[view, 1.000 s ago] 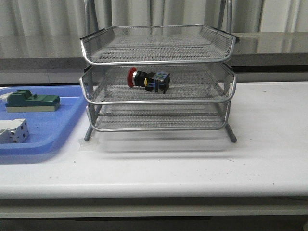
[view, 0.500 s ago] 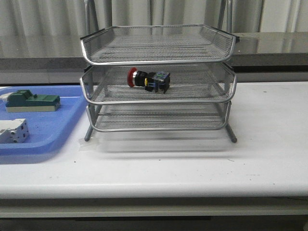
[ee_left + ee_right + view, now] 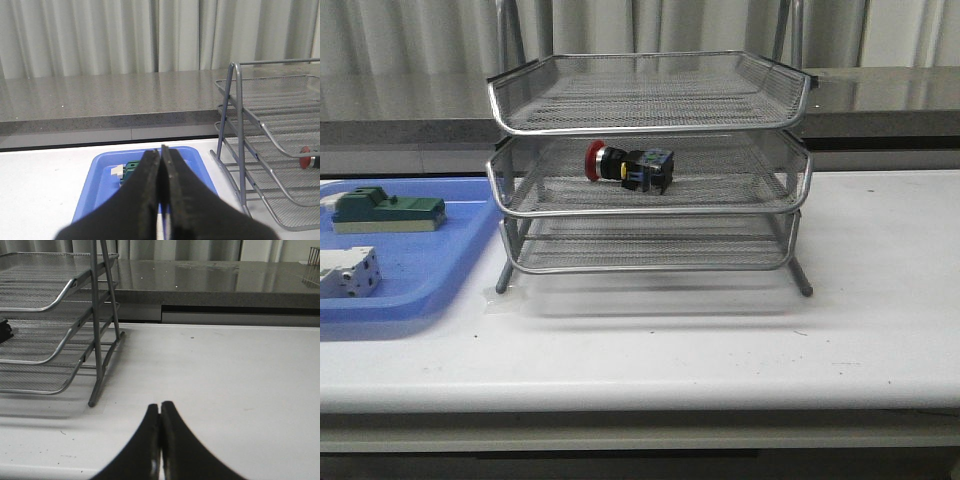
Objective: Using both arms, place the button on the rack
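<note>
While one button [image 3: 629,166] lies, three rack [image 3: 650,130] tiers stand.

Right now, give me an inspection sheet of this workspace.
Surface: white table, bare in front of the rack.
Job's things: button lies on its side on the middle tier of the rack; top and bottom tiers hold nothing.
Clutter: blue tray left of the rack holds a green block and a white terminal block.
Grippers: left gripper shut, empty; right gripper shut, empty.
Cables: nothing seen.
Surroundings: grey counter, curtains behind.
</note>
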`<state>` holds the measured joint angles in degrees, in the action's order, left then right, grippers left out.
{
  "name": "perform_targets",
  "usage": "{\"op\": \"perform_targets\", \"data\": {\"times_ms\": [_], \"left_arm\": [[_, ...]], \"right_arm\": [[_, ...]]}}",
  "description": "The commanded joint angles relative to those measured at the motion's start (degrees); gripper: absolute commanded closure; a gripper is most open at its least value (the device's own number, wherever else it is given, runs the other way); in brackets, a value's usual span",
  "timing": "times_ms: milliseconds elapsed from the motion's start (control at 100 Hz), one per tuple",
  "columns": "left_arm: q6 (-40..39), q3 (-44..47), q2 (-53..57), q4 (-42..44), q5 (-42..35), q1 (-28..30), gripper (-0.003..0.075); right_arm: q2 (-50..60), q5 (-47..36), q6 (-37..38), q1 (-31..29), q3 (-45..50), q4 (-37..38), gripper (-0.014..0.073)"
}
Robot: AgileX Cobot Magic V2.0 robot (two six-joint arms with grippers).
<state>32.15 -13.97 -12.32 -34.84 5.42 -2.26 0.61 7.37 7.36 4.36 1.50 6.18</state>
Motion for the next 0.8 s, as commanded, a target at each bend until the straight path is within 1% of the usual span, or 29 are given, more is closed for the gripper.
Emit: {"op": "perform_targets", "data": {"times_ms": [0, 500, 620, 660, 690, 740, 790], "left_arm": [[-0.3, -1.6, -0.4, -0.6, -3.8, 0.2, 0.0741], [-0.3, -1.6, -0.4, -0.6, -3.8, 0.2, 0.0741], [-0.5, -1.6, -0.4, 3.9, -3.8, 0.2, 0.0741], [-3.0, -1.6, -0.4, 7.7, -3.8, 0.2, 0.0741], [-6.7, -1.6, -0.3, 11.5, -3.8, 0.2, 0.0741], [-16.6, -1.5, 0.0, 20.4, -3.8, 0.2, 0.0741], [-29.0, -1.2, 0.5, 31.2, -3.8, 0.2, 0.0741]], "right_arm": [[0.9, -5.0, -0.4, -0.5, 0.1, 0.7, 0.0692], [0.9, -5.0, -0.4, -0.5, 0.1, 0.7, 0.0692], [0.9, -5.0, -0.4, -0.5, 0.1, 0.7, 0.0692], [0.9, -5.0, -0.4, -0.5, 0.1, 0.7, 0.0692], [0.9, -5.0, -0.4, -0.5, 0.1, 0.7, 0.0692], [0.9, -5.0, -0.4, -0.5, 0.1, 0.7, 0.0692], [0.9, -5.0, -0.4, -0.5, 0.1, 0.7, 0.0692]]}}
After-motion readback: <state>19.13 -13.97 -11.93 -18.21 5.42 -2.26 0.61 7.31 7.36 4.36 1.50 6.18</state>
